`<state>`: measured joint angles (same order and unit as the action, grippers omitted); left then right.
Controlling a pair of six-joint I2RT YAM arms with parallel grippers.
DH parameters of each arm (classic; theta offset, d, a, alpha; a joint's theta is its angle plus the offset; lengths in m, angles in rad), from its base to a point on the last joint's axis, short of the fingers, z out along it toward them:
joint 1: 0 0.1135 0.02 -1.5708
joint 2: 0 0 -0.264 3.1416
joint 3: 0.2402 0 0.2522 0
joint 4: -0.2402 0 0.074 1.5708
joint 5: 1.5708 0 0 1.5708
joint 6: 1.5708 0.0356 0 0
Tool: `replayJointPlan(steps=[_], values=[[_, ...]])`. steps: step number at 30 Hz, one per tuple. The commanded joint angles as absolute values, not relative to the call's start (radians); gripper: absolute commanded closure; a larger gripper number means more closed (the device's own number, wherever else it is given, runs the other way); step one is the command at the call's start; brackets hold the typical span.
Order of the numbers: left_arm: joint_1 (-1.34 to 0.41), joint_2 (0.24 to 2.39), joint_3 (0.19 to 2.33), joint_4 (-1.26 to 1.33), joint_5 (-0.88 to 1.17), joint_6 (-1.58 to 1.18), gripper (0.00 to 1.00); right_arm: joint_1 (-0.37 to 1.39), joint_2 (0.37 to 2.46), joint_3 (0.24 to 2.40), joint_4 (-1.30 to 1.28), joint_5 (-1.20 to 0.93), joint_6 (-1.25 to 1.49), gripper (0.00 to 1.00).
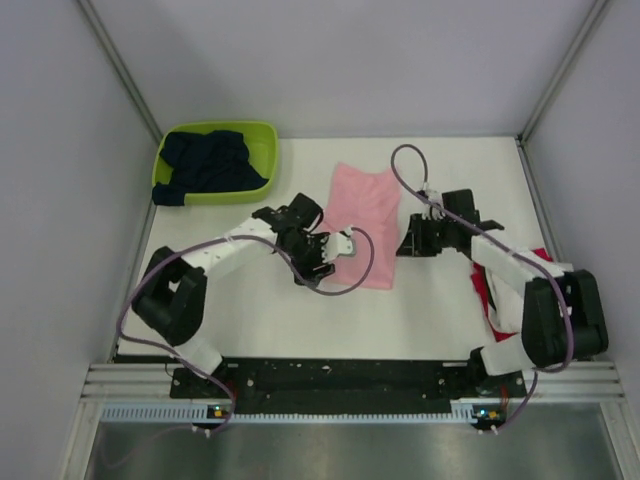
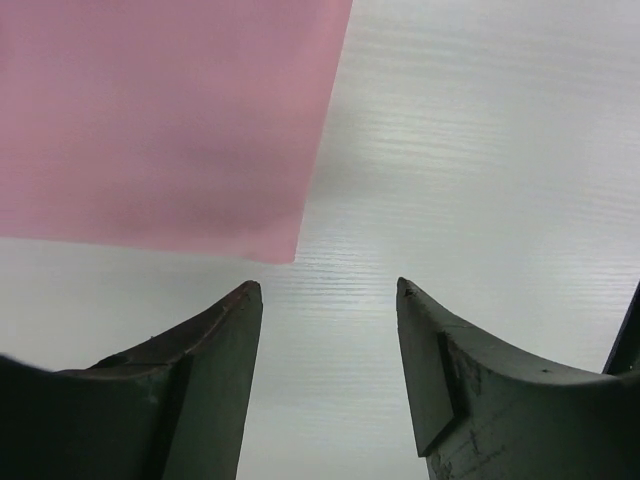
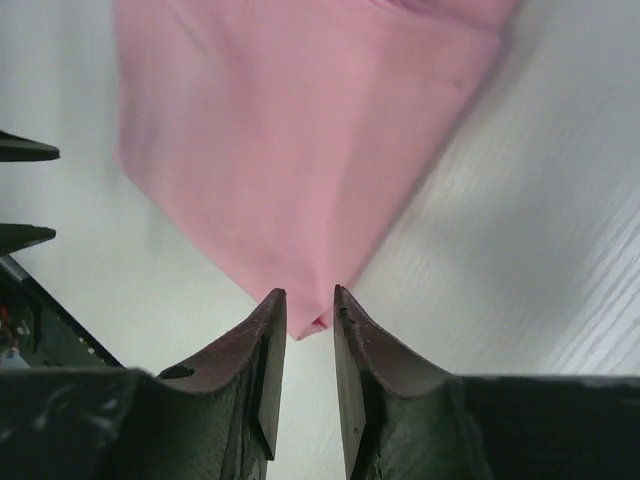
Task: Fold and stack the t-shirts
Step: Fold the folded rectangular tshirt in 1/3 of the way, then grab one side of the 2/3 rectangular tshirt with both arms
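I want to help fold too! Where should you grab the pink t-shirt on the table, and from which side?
Pinch a corner of the pink t-shirt, sliding in low from outside, toward the tip. It lies flat on the table, so the middle gives nothing to pinch, but the corners stick out thin. One points right between the fingers of the right end effector.

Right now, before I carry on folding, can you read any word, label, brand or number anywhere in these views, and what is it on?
None can be read in any view.
The pink t-shirt: plain, no print or tag showing.
The navy t-shirt in the lime-green basket: no print visible.
The red t-shirt: mostly hidden, nothing legible.
Lit spots on the front rail: too small to read.
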<state>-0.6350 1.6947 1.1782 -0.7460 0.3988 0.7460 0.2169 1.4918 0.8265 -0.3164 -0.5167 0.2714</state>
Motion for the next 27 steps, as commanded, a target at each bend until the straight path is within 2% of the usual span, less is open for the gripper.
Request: replayJointPlan(steps=[1,5,7,11,16,17,19,23,25,27], values=[[-0.621,1.583,1.140,-0.646,0.499,0.838,0.36,0.297,1.258,0.870,-0.307,-0.532,-0.138,0.69],[-0.621,1.620,1.030,-0.419,0.433,0.922,0.36,0.435,1.106,0.701,-0.288,-0.586,-0.677,0.52],[-0.620,1.634,0.999,-0.353,0.387,0.943,0.35,0.475,1.078,0.628,-0.281,-0.565,-0.843,0.49],[-0.620,1.654,0.986,-0.325,0.359,0.948,0.35,0.531,1.107,0.583,-0.273,-0.546,-0.934,0.49],[-0.621,1.701,1.022,-0.357,0.357,0.905,0.43,0.548,1.192,0.543,-0.201,-0.505,-1.005,0.48],[-0.621,1.709,1.022,-0.365,0.367,0.900,0.47,0.549,1.212,0.549,-0.204,-0.489,-1.003,0.48],[-0.623,1.713,1.022,-0.374,0.383,0.899,0.66,0.563,1.252,0.555,-0.206,-0.469,-1.012,0.48],[-0.623,1.707,1.031,-0.419,0.405,0.903,0.93,0.603,1.339,0.557,-0.152,-0.404,-1.012,0.48],[-0.623,1.703,1.037,-0.434,0.416,0.900,1.00,0.623,1.391,0.575,-0.150,-0.350,-1.009,0.50],[-0.623,1.704,1.045,-0.446,0.425,0.896,1.00,0.633,1.434,0.592,-0.166,-0.322,-0.997,0.56]])
